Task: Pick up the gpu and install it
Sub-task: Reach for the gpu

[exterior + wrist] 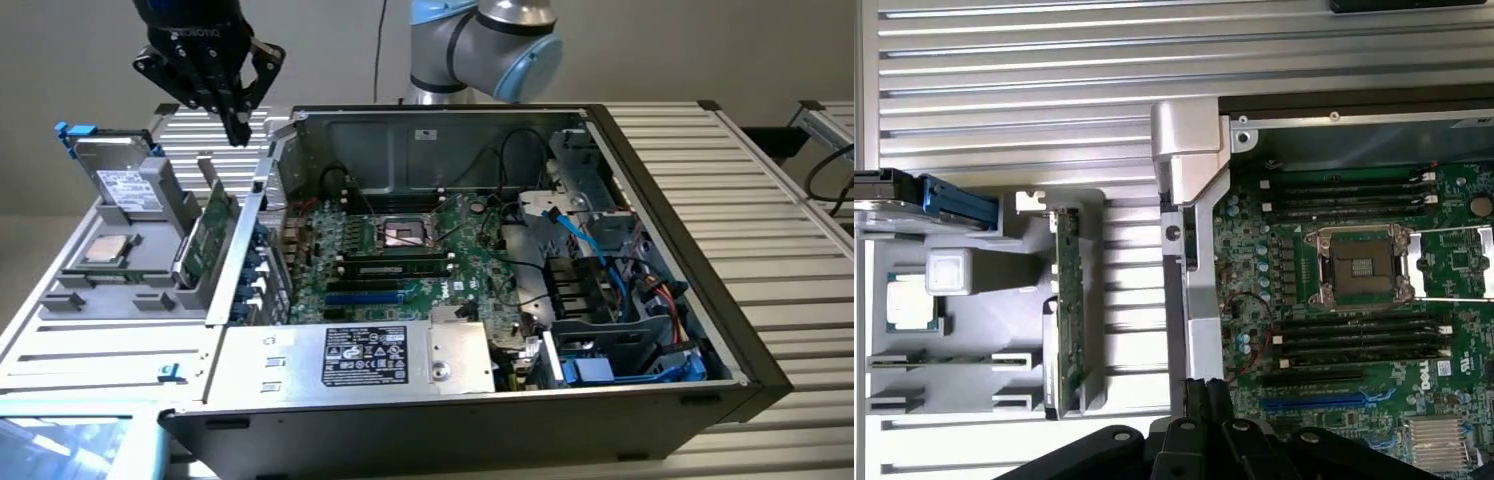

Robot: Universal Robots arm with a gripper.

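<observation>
The gpu [208,232] stands on its edge in a slot of the grey holder tray [80,295], green board face showing, just outside the open computer case [641,400] on the exterior view's left. In the wrist view the gpu [1067,310] appears as a thin green strip seen edge-on. My gripper [239,132] hangs in the air above and slightly behind the card, apart from it, fingers pointing down and shut on nothing. Its dark fingertips [1194,400] lie over the case's side wall. The motherboard [1354,300] lies flat in the case with a blue expansion slot [1324,405].
The tray also carries a silver white-labelled drive box [130,185] with a blue handle [954,200] and a processor chip [911,303]. Inside the case are the empty CPU socket [404,236], blue cables [587,250] and the power supply [367,355]. Ribbed metal table [747,180] surrounds everything.
</observation>
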